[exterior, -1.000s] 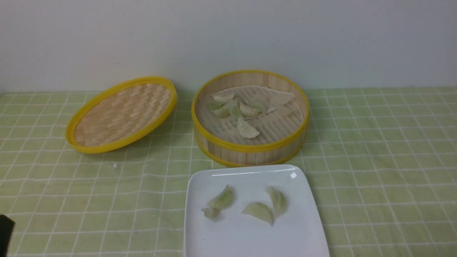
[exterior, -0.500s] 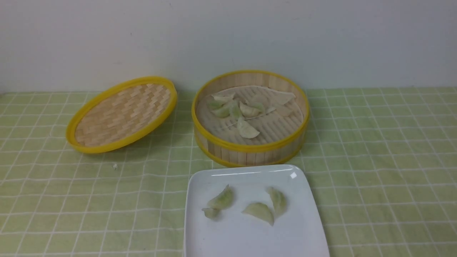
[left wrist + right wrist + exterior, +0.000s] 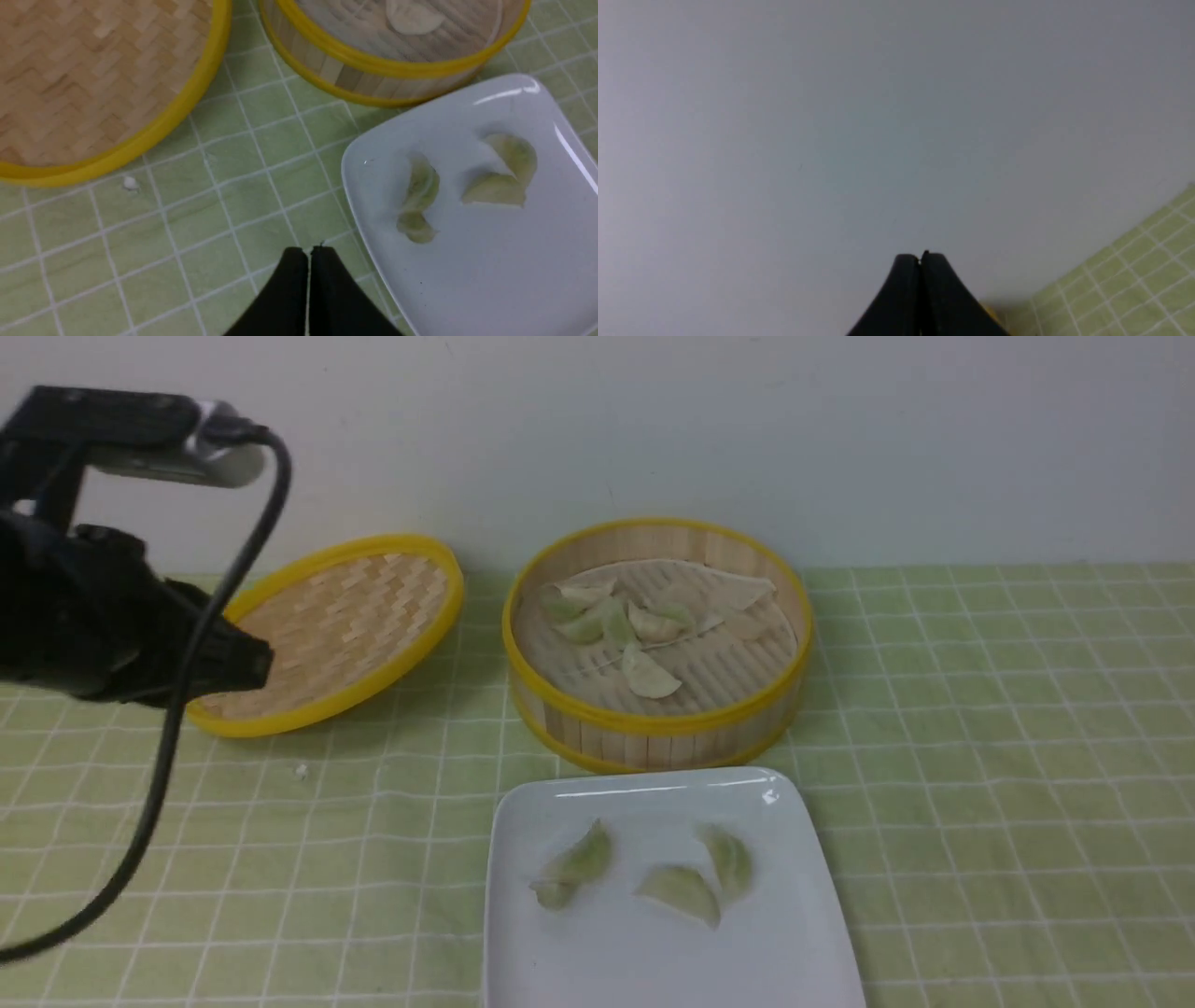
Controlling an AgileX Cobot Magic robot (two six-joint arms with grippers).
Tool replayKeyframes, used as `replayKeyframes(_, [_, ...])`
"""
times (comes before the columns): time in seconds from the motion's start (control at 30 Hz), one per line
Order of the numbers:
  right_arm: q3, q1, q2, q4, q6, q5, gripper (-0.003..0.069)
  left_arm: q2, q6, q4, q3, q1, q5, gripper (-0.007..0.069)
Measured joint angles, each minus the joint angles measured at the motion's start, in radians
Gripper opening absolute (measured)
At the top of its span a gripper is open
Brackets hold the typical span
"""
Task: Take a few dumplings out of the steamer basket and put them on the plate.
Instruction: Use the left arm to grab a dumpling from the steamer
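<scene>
The left gripper [image 3: 309,251] is hanging over the green checked tablecloth [image 3: 980,756] with its two black fingers pressed together and nothing between them. In the front view it is sitting at the left, in front of the woven lid [image 3: 327,633], with a dark cable [image 3: 177,709] drooping from the wrist.

The white plate [image 3: 653,961] is lying to the right of the gripper, at the near edge and just in front of the steamer basket [image 3: 653,737]. The plate's near side is being cut off by the frame.

Three dumplings [image 3: 681,893] and a smaller piece [image 3: 553,894] are resting on the plate. The left one [image 3: 581,859] is running diagonally from near-left to far-right. The middle one is lying mostly crosswise, and the right one [image 3: 728,861] is pointing nearly front to back.

More dumplings are sitting in the basket on the paper liner [image 3: 728,588], well away from the gripper. They are clustered [image 3: 616,616] toward the back left, with one [image 3: 649,677] apart nearer the front. The clustered ones are overlapping, so counting them is hard.

The right gripper [image 3: 920,259] is also pinched closed and empty. It is facing a blank wall [image 3: 831,116] and is not appearing in the front view.
</scene>
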Motion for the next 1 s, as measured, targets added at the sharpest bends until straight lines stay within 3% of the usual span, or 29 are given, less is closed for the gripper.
replayKeyframes(0.1, [-0.227,0.018,0.176,-0.115,-0.048,0.321,-0.0010,0.159,0.084,-0.020,-0.140,-0.036,0.028,-0.0006])
replayKeyframes(0.23, [-0.479,0.018,0.433,-0.237,-0.115,0.688,-0.0010,0.327,0.109,-0.033,-0.315,-0.080,0.092,-0.0006])
replayKeyframes(0.37, [-0.650,0.018,0.643,-0.297,-0.214,0.921,-0.0010,0.512,0.117,-0.015,-0.509,-0.126,0.166,-0.0006])
replayKeyframes(0.6, [-0.710,0.018,0.737,-0.265,-0.257,0.954,-0.0010,0.745,0.117,0.114,-0.773,-0.218,0.177,0.0011])
replayKeyframes(0.8, [-0.710,0.018,0.738,-0.252,-0.262,0.957,-0.0010,0.897,0.079,0.271,-0.901,-0.296,0.090,0.0141])
replayKeyframes(1.0, [-0.710,0.018,0.738,-0.252,-0.262,0.958,-0.0010,0.998,0.067,0.296,-0.908,-0.309,-0.039,0.0301])
